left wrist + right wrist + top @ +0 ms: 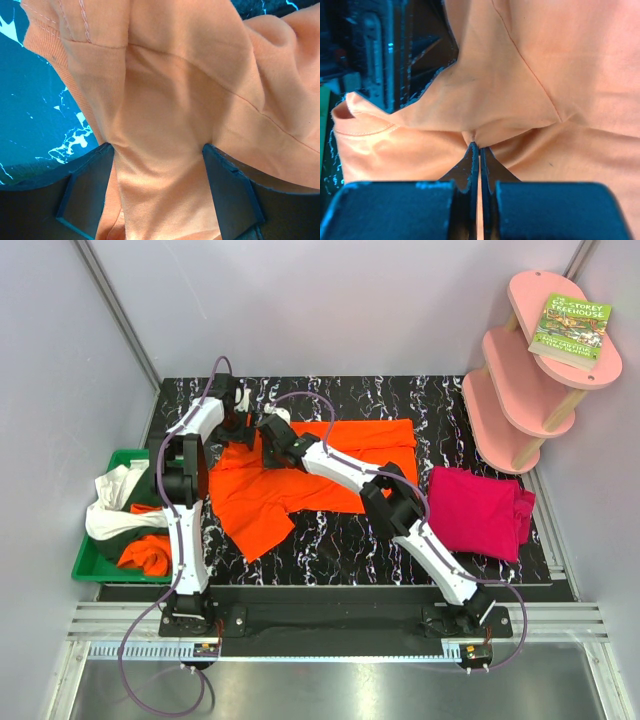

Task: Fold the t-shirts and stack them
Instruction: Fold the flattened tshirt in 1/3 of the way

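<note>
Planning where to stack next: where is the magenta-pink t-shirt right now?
Top view: the magenta-pink t-shirt lies folded on the right end of the table, in front of the pink shelf and only a narrow gap from the orange t-shirt spread mid-table.

From above: left arm (185, 502) stands up from its base, elbow folded, forearm reaching inward; left gripper (157, 150) has its jaws wide apart, straddling the orange t-shirt (175, 100). The right arm (405, 515) stretches low and diagonal toward the far left; right gripper (479, 147) is clamped tight, tips pinching a small fold of that cloth, just beside the left gripper
</note>
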Robot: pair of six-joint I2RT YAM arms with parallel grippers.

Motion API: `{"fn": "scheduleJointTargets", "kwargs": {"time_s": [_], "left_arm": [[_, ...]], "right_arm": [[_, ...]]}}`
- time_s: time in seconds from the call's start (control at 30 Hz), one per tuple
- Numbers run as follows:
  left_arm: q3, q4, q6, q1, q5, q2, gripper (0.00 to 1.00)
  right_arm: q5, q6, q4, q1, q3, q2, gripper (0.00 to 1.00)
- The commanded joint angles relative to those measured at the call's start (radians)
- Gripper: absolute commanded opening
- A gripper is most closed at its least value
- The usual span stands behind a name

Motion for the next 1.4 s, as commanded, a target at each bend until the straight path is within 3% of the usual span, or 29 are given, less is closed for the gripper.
{"fn": "scheduleJointTargets", "kwargs": {"time_s": [0.0, 0.77, 0.87, 0.9, 1.03, 1.2, 1.33, 1.37], "left_arm": [[0.030, -0.016, -0.012, -0.006, 0.019, 0.042, 0.78], [0.073, -0.037, -0.017, -0.009, 0.013, 0.071, 0.79], [0.071, -0.039, -0.017, -0.009, 0.005, 0.067, 0.79], [0.070, -0.039, -0.016, -0.009, 0.002, 0.067, 0.79], [0.051, -0.037, -0.019, -0.007, 0.004, 0.027, 0.79], [0.040, -0.031, -0.023, -0.006, 0.022, -0.030, 0.80], [0.037, -0.025, -0.025, -0.004, -0.005, -0.038, 0.80], [0.036, -0.023, -0.028, -0.001, -0.017, -0.037, 0.80]], "right_arm": [[0.026, -0.001, 0.030, 0.020, -0.025, -0.119, 0.00], [0.001, 0.035, 0.102, 0.073, -0.368, -0.251, 0.00], [0.031, 0.022, 0.102, 0.070, -0.352, -0.242, 0.21], [0.040, 0.017, 0.101, 0.066, -0.330, -0.245, 0.35], [0.118, -0.038, 0.052, 0.043, -0.221, -0.257, 0.53], [0.183, -0.086, 0.027, -0.017, -0.190, -0.323, 0.55], [0.212, -0.087, 0.022, -0.130, -0.303, -0.387, 0.47], [0.245, -0.084, 0.018, -0.153, -0.356, -0.400, 0.41]]}}
